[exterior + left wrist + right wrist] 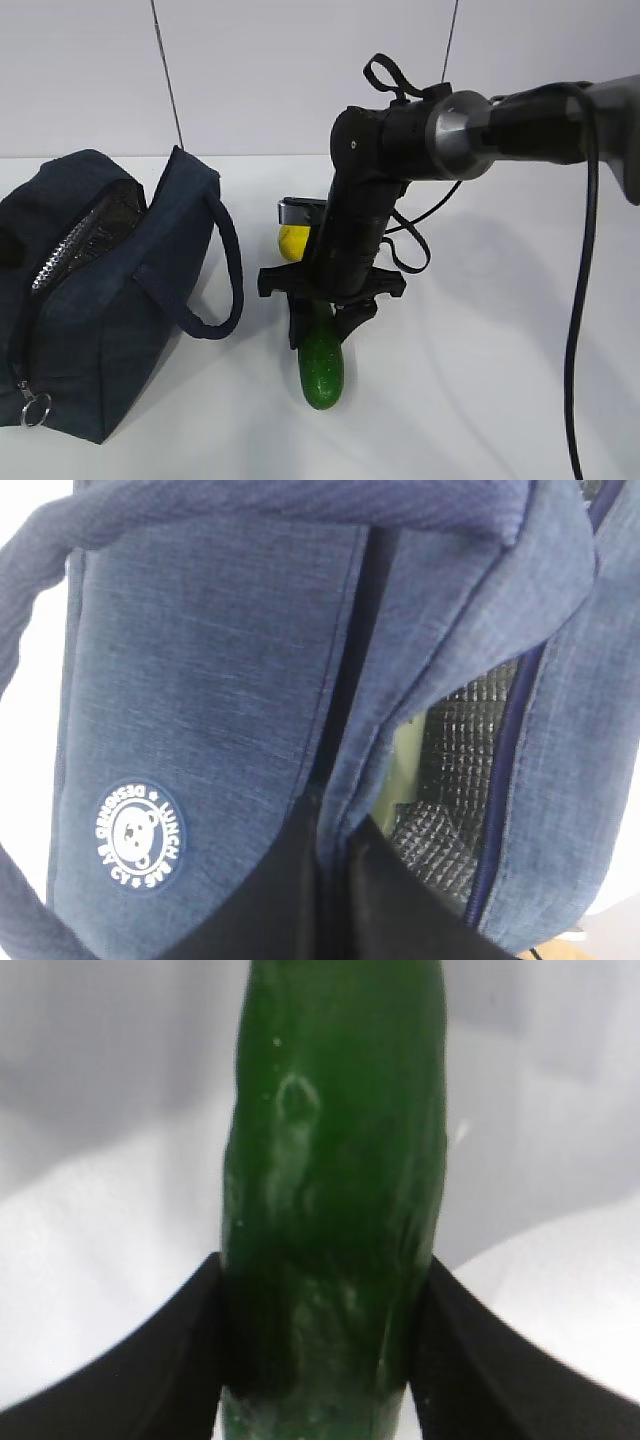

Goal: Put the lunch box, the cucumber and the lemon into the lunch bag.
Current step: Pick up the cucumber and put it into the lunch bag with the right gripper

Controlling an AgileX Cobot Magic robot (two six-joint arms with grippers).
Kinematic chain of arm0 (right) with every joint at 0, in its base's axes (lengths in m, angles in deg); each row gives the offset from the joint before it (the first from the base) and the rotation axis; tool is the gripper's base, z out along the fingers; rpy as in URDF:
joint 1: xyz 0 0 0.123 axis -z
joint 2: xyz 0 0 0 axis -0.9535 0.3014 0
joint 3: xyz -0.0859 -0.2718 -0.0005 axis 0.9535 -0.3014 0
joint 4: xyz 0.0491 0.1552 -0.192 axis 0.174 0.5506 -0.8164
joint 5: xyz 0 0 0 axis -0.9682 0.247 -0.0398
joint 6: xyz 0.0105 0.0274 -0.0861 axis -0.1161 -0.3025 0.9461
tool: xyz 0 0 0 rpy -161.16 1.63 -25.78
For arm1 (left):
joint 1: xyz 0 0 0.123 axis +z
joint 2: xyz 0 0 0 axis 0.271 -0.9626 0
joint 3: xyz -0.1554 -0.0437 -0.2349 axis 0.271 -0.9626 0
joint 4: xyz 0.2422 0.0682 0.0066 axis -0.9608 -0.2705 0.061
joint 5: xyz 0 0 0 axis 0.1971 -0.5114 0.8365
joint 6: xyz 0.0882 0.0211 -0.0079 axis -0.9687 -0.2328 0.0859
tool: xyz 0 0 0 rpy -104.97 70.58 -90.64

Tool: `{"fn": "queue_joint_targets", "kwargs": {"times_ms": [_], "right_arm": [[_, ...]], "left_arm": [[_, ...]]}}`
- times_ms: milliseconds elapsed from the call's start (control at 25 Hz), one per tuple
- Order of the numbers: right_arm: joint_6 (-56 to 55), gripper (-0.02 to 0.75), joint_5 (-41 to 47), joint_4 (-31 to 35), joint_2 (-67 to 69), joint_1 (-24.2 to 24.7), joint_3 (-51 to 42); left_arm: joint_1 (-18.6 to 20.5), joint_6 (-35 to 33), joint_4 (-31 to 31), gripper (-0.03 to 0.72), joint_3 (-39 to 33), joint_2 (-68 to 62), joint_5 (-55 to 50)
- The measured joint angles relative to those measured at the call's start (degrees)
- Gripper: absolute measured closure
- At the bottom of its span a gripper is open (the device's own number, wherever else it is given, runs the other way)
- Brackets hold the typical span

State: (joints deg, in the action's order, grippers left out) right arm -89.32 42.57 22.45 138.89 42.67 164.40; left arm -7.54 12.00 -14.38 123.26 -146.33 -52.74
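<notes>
Dark green and bumpy, the cucumber (322, 368) lies on the white table (480, 400), near the middle of the exterior view, with one rounded end pointing toward the camera. The right gripper (322, 318) stands over it from above. In the right wrist view its two black fingers (160, 1360) press against both sides of the cucumber (335, 1210), so the jaws are closed on it at about half width. The cucumber appears to rest on the table.

Behind the right arm, a yellow lemon (292, 241) is partly visible, just beside a dark flat object that I cannot identify for sure.

The lunch bag (95, 290) of navy fabric sits on the left side of the table, well apart from the cucumber. Its zipper is open and the silvery lining (95, 225) shows inside. One loop handle (225, 270) hangs toward the cucumber.

The left gripper (330, 880) is closed tightly on the edge of the lunch bag's (220, 680) opening. Inside, a pale green thing (400, 770) is partly visible against the lining; it could be the lunch box lid, but I cannot tell.
</notes>
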Motion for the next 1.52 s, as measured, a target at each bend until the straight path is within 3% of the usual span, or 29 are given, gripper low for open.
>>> {"fn": "queue_joint_targets", "kwargs": {"times_ms": [360,560,760,1080,1520], "right_arm": [[2.0,0.371,9.4,-1.6,-3.1,0.0,0.1],[7.4,0.371,10.1,4.1,-8.4,0.0,0.1],[15.2,0.371,10.3,17.0,-13.4,0.0,0.0],[35.7,0.372,5.5,53.3,-16.1,0.0,0.0],[39.9,0.372,-9.5,69.4,-12.2,-0.7,-0.1]], "left_arm": [[0.0,0.0,-0.7,0.690,0.0,0.0,0.0],[0.0,0.0,-1.4,0.690,0.0,0.0,0.5],[0.0,0.0,-1.5,0.690,0.0,0.0,0.8],[0.0,0.1,-1.5,0.690,0.0,0.0,0.9],[0.1,0.1,-1.6,0.690,0.0,0.0,1.0]]}}
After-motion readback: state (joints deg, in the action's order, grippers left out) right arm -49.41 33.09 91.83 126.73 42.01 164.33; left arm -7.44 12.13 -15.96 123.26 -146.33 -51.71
